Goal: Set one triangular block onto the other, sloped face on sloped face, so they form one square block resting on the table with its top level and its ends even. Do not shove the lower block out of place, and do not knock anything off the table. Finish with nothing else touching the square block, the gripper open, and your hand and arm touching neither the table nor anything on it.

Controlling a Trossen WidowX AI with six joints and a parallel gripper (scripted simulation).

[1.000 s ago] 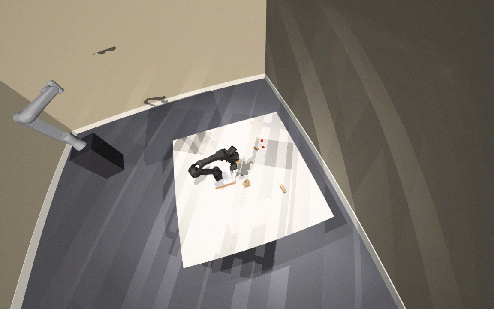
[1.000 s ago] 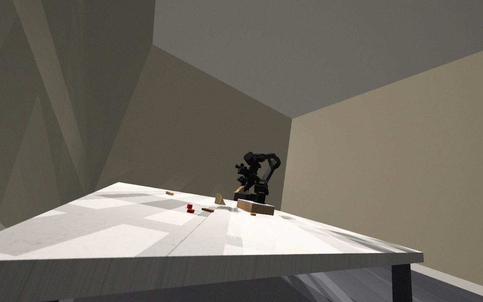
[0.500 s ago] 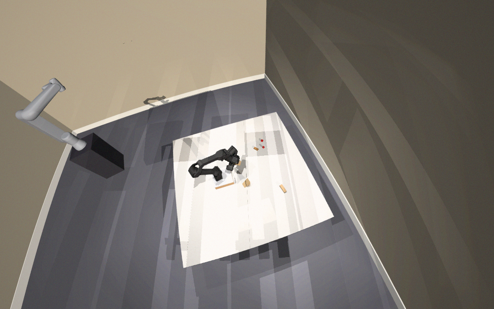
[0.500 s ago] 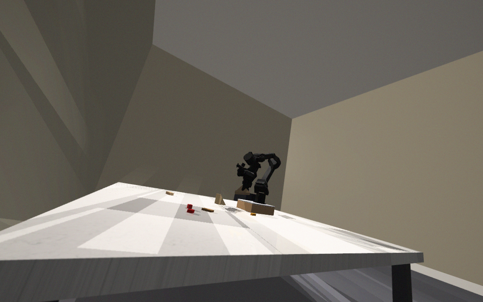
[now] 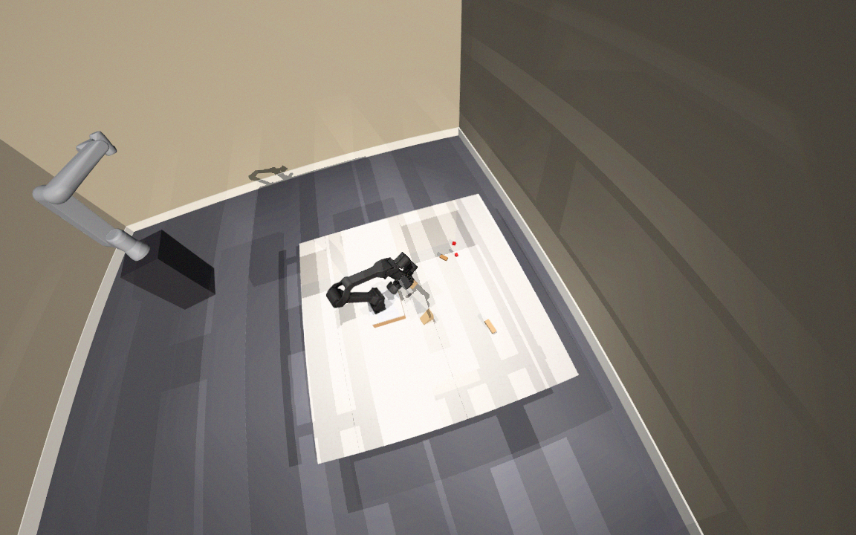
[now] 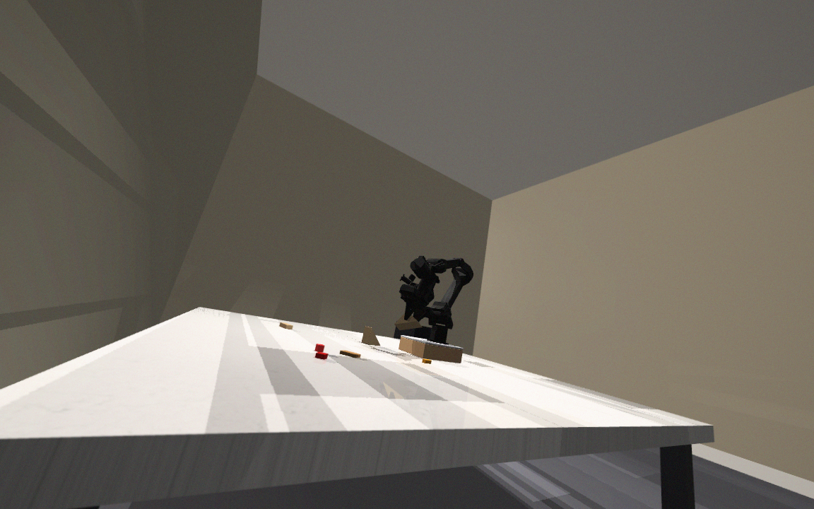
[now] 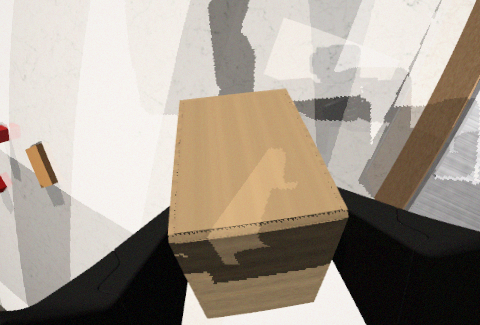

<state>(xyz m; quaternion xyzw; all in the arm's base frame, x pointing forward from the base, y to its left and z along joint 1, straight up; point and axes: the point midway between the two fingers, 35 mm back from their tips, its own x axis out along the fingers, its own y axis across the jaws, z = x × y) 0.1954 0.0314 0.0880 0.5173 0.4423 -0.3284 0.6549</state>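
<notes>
My gripper [image 5: 410, 282] [image 6: 408, 317] [image 7: 249, 203] is shut on a light-wood triangular block [image 5: 413, 284] [image 6: 407, 324] [image 7: 245, 160] and holds it above the table. In the wrist view one broad face and a narrower face of it show between the two black fingers; which face is the sloped one I cannot tell there. The other triangular block [image 5: 426, 317] [image 6: 369, 336] stands on the table, apart from the held one, with its narrow edge up in the exterior view. It is out of the wrist view.
A low box with brown sides [image 5: 389, 322] [image 6: 441, 352] [image 7: 432, 145] lies by the arm's base. Two small red pieces [image 5: 453, 243] [image 6: 319, 347] lie near a flat wooden piece [image 5: 443, 257] [image 6: 350, 353] [image 7: 41, 165]. Another wooden piece [image 5: 490, 325] [image 6: 285, 325] and an orange piece [image 6: 426, 361] lie apart.
</notes>
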